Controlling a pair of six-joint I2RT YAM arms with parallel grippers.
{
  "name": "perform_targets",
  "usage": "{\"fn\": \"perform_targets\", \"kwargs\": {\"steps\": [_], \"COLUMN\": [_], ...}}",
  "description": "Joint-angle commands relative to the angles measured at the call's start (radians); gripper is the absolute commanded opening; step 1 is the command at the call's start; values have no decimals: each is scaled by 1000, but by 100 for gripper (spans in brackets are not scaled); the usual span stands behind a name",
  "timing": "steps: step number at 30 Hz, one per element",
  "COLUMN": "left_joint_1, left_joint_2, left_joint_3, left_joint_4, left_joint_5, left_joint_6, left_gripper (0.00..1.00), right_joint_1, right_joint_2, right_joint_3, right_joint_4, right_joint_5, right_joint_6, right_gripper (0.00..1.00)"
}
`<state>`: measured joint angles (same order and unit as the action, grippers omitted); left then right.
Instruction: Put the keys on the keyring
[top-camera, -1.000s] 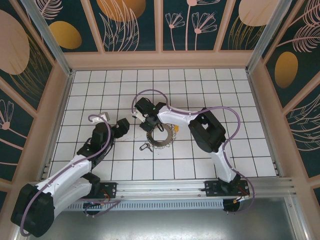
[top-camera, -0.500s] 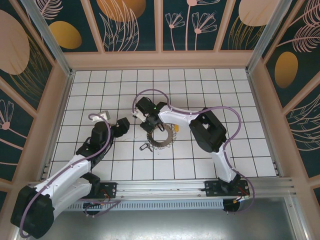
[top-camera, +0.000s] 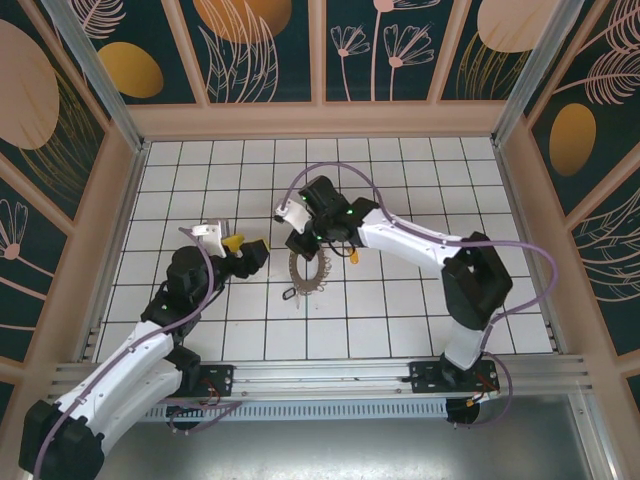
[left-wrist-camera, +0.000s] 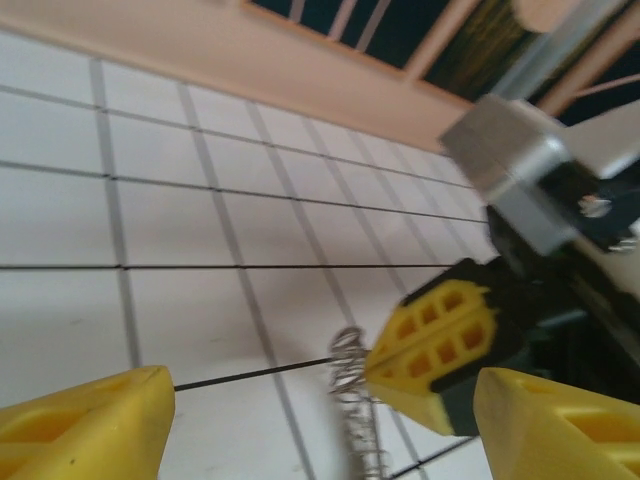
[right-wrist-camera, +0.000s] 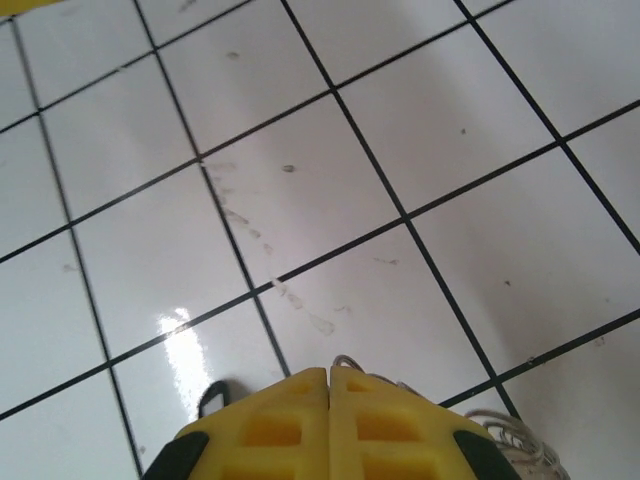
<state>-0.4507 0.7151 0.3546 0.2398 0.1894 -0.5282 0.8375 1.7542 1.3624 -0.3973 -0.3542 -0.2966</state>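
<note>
No legible text, no labels, brand marks, numbers or signs readable on any surface

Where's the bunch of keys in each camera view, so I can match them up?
Top external: keys near the middle of the table, just below the right tool.
Left wrist: keys at bottom centre, left of the right tool.
Right wrist: keys at the bottom edge, beside the right tool.
Shared landmark: the right tool's closed yellow tips.

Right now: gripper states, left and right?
Left gripper: open, nothing between its fingers.
Right gripper: shut, apparently pinching the keyring at its tips.
</note>
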Motion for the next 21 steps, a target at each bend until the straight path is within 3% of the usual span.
{"fn": "perform_targets", "kwargs": {"steps": [1, 4, 10, 21], "left_joint_1": [1, -16, -103, -293], "left_joint_2": [-34, -50, -41, 16], "left_joint_3": [-23, -36, -47, 73], "left_joint_4": [139, 204, 304, 217], "left_joint_5": [201, 267, 334, 348], "left_joint_6": [7, -1, 32, 260], "left_gripper": [77, 75, 60, 48], "right_joint_1": [-32, -60, -124, -186], "right_joint_2": [-100, -206, -397, -556], "right_joint_3": [-81, -180, -327, -495], "right_joint_4": [110, 209, 362, 693], "right_joint_5": [-149, -240, -484, -756], "right_joint_6": [-29, -31, -7, 140], "right_gripper": [0, 0, 0, 0]}}
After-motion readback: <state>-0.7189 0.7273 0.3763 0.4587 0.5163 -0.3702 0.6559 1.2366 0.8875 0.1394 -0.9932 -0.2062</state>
